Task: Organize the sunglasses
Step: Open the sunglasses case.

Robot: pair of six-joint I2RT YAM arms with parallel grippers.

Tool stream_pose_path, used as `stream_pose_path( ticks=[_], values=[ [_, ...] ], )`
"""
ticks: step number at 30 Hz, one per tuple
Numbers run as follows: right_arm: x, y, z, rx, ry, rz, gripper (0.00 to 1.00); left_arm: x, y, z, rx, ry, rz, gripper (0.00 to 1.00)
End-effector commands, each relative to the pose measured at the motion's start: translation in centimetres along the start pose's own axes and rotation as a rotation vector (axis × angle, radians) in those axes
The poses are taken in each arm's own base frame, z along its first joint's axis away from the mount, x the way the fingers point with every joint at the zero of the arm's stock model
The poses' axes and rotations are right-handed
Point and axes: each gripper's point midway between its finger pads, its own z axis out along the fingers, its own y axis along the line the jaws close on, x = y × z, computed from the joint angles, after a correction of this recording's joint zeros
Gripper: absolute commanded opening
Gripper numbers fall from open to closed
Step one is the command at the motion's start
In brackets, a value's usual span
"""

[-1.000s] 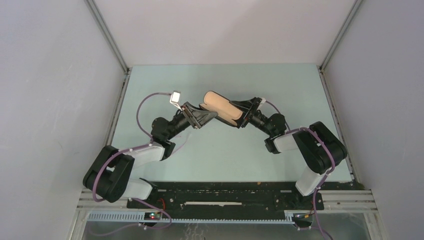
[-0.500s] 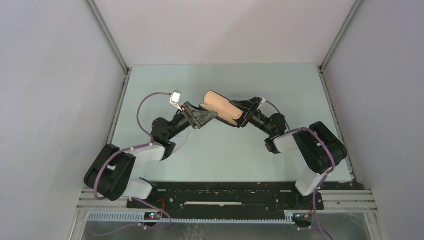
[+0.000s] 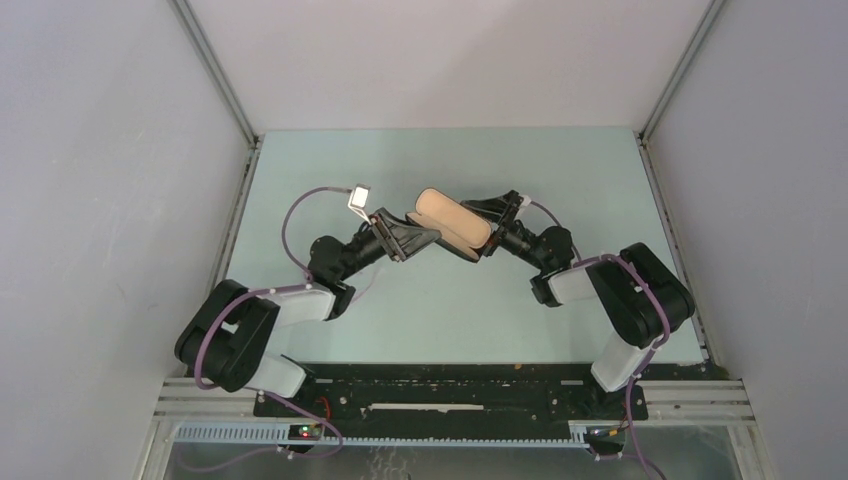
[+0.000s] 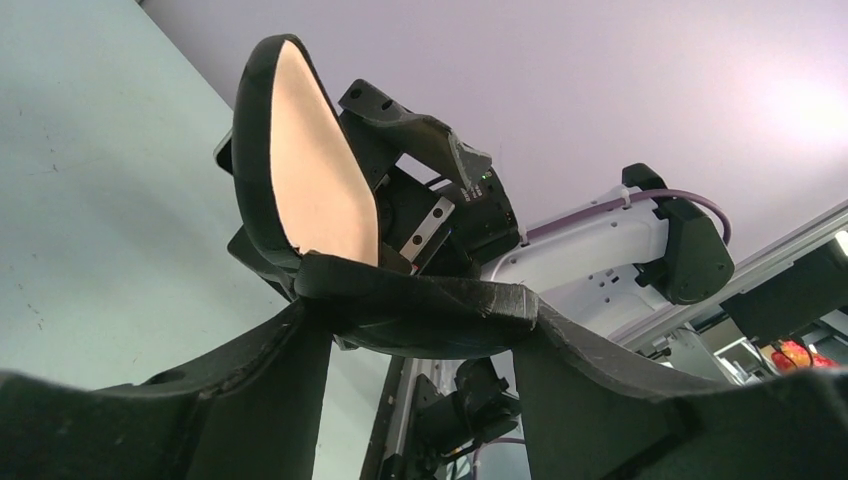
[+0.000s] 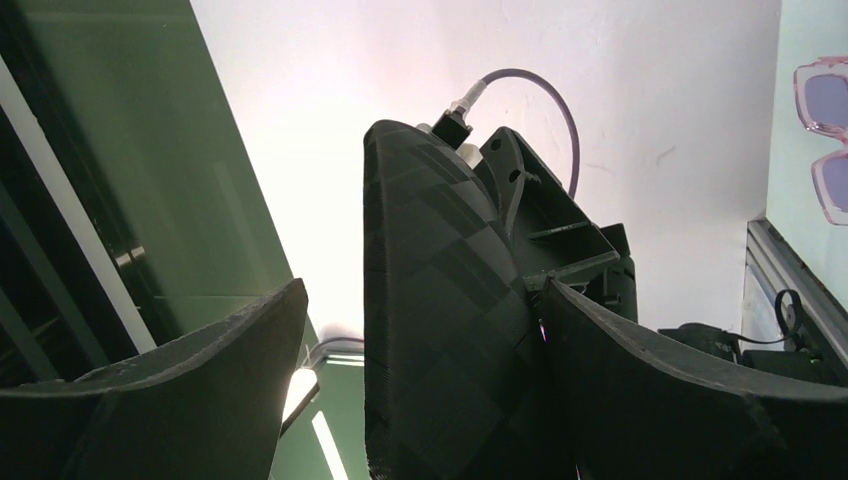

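sunglasses (image 5: 826,140) cropped at edge, case (image 3: 450,220) part-hidden

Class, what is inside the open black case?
Tan lining shows in the raised half of the case, with nothing on it. The other half's interior is hidden behind its rim and the left end effector.

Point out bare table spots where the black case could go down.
Bare: the far strip of the pale green table between the white back wall and the black oblong case with tan lining; also the near strip before the black base rail. Crowded: the middle, where the left gripper and right gripper meet on the case.
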Motion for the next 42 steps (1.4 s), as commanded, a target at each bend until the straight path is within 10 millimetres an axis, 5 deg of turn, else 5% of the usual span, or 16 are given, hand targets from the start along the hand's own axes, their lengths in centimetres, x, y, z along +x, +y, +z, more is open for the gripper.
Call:
stream_pose_path(
  ticks=[1,6,16,23,42],
  values=[
    [1.0,2.2,-0.2,-0.054,0.042,-0.032,0.98,-0.2,-1.7,0.1,0.065,-0.003,0.016,0.00],
    [0.8,1.2,-0.9,-0.008,0.056,-0.119,1.00,-0.1,-1.9,0.3,0.068,0.020,-0.009,0.00],
    [0.1,-0.4,-2.8,0.308,0.060,-0.585,0.95,0.9,-0.6,1.4,0.052,0.112,-0.076,0.00],
    [-0.9,0.4,-5.0,0.479,-0.002,-0.809,0.90,0.8,-0.6,1.9,0.062,0.121,-0.099,0.00],
    [-0.7,0.5,-5.1,0.374,-0.076,-0.760,0.33,0.5,-1.2,1.9,0.085,0.106,-0.130,0.00]
  ],
)
